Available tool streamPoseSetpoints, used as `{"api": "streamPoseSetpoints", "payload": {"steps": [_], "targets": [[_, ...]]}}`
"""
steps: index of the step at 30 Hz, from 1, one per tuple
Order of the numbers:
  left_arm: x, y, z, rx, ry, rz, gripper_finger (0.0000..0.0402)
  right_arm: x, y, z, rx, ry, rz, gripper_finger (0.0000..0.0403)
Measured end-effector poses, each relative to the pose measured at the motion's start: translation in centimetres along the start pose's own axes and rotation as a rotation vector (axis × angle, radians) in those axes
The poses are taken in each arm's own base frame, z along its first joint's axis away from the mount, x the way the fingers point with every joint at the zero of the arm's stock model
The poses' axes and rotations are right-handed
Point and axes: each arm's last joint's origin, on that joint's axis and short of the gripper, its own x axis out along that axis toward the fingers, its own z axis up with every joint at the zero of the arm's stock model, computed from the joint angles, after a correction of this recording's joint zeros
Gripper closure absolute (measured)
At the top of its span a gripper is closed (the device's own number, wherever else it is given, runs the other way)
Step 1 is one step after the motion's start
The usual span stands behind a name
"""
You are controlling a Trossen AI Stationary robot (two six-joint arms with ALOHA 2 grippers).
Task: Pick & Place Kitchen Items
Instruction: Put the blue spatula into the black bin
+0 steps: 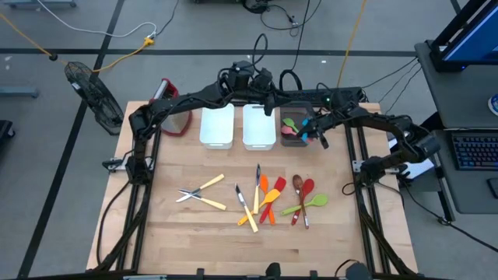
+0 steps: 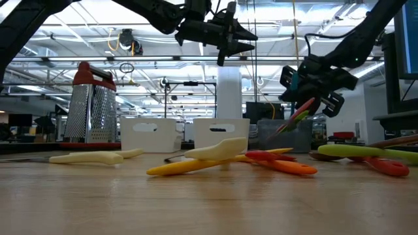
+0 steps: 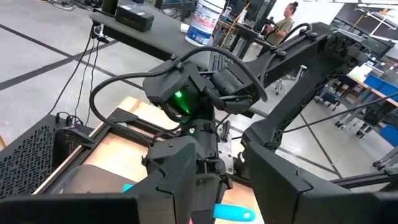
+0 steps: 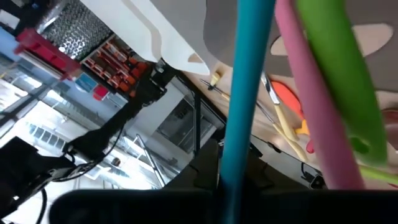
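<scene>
Our right gripper (image 1: 314, 131) was clamped on a blue-handled utensil (image 4: 245, 93) directly above the dark bin (image 1: 294, 134), handle held nearly level across it. Our left gripper (image 1: 264, 99) hovered half-open and empty over the white bins (image 1: 237, 128), nearby.

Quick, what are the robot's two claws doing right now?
Left gripper: open, holding nothing, above the white bins.
Right gripper: shut on a blue utensil, over the dark bin.

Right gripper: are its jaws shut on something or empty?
Shut on a utensil. The right gripper hangs above the dark bin with a blue handle clamped, pink and green handles below it.
</scene>
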Motion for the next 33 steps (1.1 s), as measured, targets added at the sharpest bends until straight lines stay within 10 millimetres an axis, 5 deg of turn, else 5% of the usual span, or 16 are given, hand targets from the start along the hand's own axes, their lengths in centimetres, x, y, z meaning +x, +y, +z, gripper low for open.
{"api": "streamPoseSetpoints", "payload": {"steps": [22, 33], "targets": [[0.0, 0.0, 0.0, 0.017, 0.001, -0.001, 0.0254, -0.8, 0.7, 0.3, -0.092, -0.015, 0.053, 0.0259], [0.0, 0.0, 0.0, -0.012, 0.004, -0.002, 0.0254, -1.6, 1.7, -1.8, -0.197, -0.024, 0.095, 0.0225]]}}
